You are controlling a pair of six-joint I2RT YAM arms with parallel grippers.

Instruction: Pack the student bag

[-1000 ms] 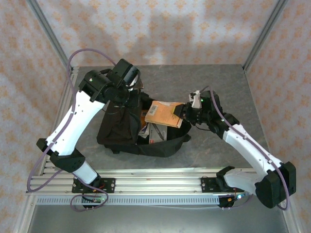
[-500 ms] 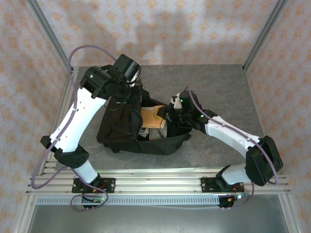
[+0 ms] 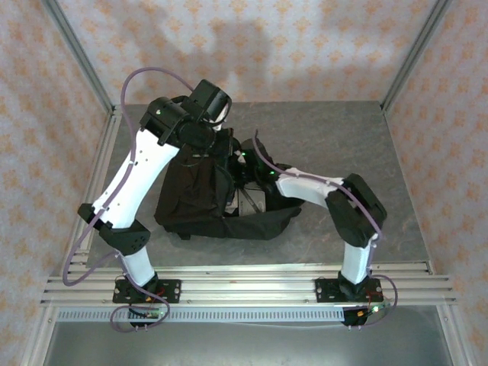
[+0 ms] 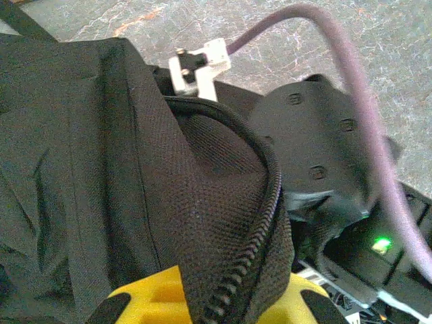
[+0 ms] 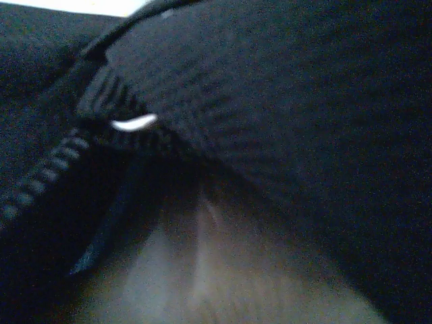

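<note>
Now: bag mouth held, right arm inside

Top view: student bag (image 3: pixel 191 206) slumps beneath both wrists, right gripper (image 3: pixel 245 156) sunk in its mouth; left wrist: left gripper (image 4: pixel 226 304) clamped on the zip rim (image 4: pixel 266 202), limp soft fabric, best gripped there; right wrist: dark cloth ahead, jaw spread unreadable.

Bright, even light fills the overhead view, throwing soft arm shadows on the orange-patterned back wall (image 3: pixel 229 53); the grey speckled table (image 3: pixel 335 133) is evenly lit. The large soft black fabric backpack (image 3: pixel 191 198) swallows detail there. The left wrist view shows its weave crisp; the right wrist view is dim, murky and badly blurred.
</note>
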